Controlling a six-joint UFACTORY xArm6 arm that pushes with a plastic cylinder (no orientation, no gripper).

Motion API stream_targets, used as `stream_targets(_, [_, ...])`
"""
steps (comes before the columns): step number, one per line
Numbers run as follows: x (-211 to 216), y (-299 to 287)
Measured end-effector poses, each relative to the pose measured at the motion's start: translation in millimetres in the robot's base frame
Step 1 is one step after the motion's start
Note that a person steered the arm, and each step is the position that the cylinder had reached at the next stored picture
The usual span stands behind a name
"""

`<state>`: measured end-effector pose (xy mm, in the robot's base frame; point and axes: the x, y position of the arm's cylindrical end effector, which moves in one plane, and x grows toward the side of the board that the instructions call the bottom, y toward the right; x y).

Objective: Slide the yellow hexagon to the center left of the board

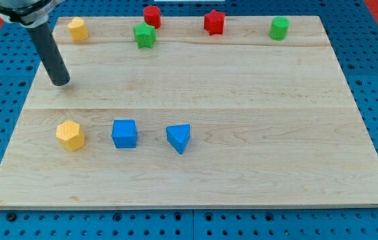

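A yellow hexagon-like block (70,135) sits at the lower left of the wooden board (195,80). A second yellow block (77,29), its shape unclear, sits at the top left. My dark rod comes down from the view's top left corner. My tip (61,83) rests on the board near its left edge, between the two yellow blocks. It is well above the hexagon-like block and touches no block.
A blue cube (125,133) and a blue triangle (179,138) lie to the right of the hexagon-like block. Along the top edge are a green star (145,35), a red rounded block (151,16), a red star (214,22) and a green rounded block (279,28).
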<state>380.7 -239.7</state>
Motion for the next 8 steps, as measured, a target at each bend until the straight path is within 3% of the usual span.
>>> stream_targets(3, [76.7, -64.7])
stream_targets(5, [183.8, -24.9])
stream_targets(6, [181.6, 18.7])
stream_targets(8, [177.3, 34.2])
